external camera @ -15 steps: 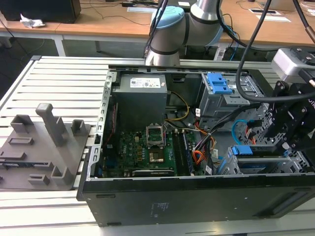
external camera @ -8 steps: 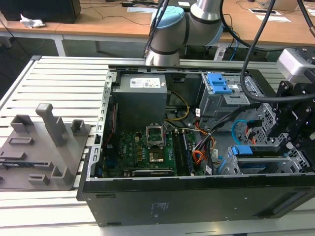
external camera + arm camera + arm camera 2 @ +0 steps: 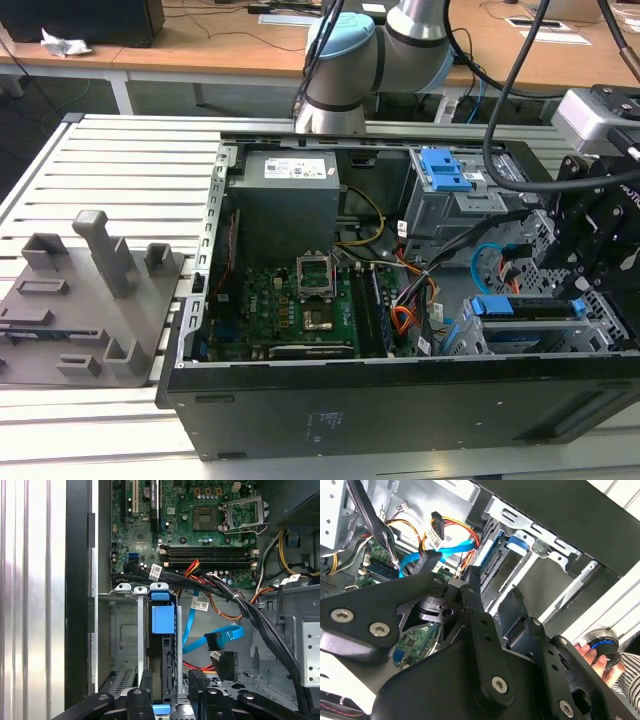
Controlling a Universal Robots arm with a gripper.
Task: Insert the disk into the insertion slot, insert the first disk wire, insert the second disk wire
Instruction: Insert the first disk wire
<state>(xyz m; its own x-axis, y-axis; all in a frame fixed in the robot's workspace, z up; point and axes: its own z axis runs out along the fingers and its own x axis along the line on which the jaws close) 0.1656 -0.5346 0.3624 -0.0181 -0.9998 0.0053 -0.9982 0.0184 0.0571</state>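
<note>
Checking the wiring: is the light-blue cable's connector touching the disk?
Apart. In the first wrist view the light-blue cable hangs loose, with open space between its connector and the disk.

A silver ribbed aluminium table (image 3: 110, 160), built of long parallel slats, is seen across the near part of the exterior view. Beyond its far edge, light brown wooden desks (image 3: 210, 45) on white legs (image 3: 120, 92) are set across the room. A crumpled white paper (image 3: 62, 44) is laid on the desktop towards the exterior view's left, beside a dark box (image 3: 90, 18). White sheets (image 3: 553, 36) are laid towards the exterior view's right. Dark floor (image 3: 50, 100) is seen beneath the desks. Everything is lit evenly.
</note>
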